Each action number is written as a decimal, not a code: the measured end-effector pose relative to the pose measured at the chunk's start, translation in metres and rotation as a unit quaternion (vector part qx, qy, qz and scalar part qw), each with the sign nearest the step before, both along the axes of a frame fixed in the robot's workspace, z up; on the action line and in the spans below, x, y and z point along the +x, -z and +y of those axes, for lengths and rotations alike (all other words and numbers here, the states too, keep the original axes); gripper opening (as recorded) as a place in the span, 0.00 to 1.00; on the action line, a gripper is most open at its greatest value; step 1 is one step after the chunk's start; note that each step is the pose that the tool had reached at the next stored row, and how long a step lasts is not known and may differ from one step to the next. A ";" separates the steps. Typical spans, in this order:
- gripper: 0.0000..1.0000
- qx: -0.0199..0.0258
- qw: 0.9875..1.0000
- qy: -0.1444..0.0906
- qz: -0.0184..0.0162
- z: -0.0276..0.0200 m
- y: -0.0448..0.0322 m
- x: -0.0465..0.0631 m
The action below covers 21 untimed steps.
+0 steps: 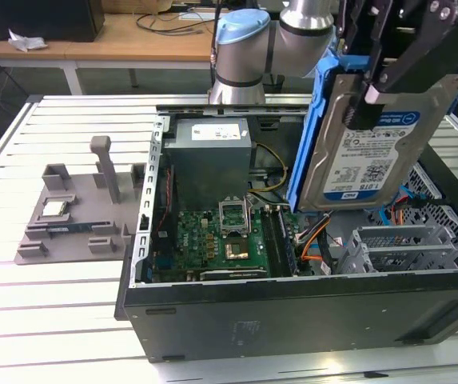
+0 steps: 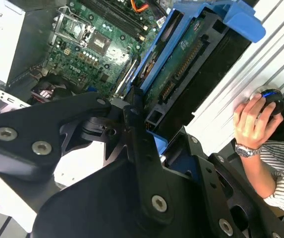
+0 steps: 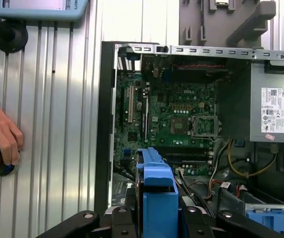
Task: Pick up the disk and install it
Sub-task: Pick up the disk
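Observation:
The disk (image 1: pixel 362 152) is a silver hard drive with a white-and-blue label and blue side rails. It hangs tilted, nearly on edge, above the right side of the open computer case (image 1: pixel 292 320). My gripper (image 1: pixel 376 84) is shut on its upper end. In the second wrist view the disk (image 2: pixel 181 74) shows its connector side between my black fingers (image 2: pixel 132 124). In the first wrist view its blue rail (image 3: pixel 156 191) points at the motherboard (image 3: pixel 171 114), near the cables and the drive bay.
The case holds a grey power supply (image 1: pixel 210 144), a motherboard (image 1: pixel 221 240), orange cables (image 1: pixel 316 236) and metal drive cages (image 1: pixel 408 244). A grey fixture (image 1: pixel 81 208) stands at the exterior view's left. A person's hand (image 2: pixel 253 119) rests on a knob beside the case.

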State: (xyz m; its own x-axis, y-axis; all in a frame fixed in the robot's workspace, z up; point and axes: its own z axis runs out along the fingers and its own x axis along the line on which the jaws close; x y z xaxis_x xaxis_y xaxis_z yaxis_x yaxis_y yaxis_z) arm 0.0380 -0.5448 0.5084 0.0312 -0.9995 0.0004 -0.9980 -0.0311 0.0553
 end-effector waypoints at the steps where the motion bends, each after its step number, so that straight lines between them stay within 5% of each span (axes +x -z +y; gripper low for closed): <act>1: 0.37 0.000 1.000 0.000 0.000 -0.0001 0.0000 0.005; 14: 0.37 0.000 1.000 0.000 0.000 -0.0001 0.0002 0.069; 21: 0.37 0.000 1.000 0.000 0.000 -0.0001 0.0007 0.085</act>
State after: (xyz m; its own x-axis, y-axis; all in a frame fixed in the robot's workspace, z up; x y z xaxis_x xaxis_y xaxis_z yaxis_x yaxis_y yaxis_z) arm 0.1229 -0.5448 0.5077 0.0312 -0.9995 0.0003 -0.9980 -0.0311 0.0553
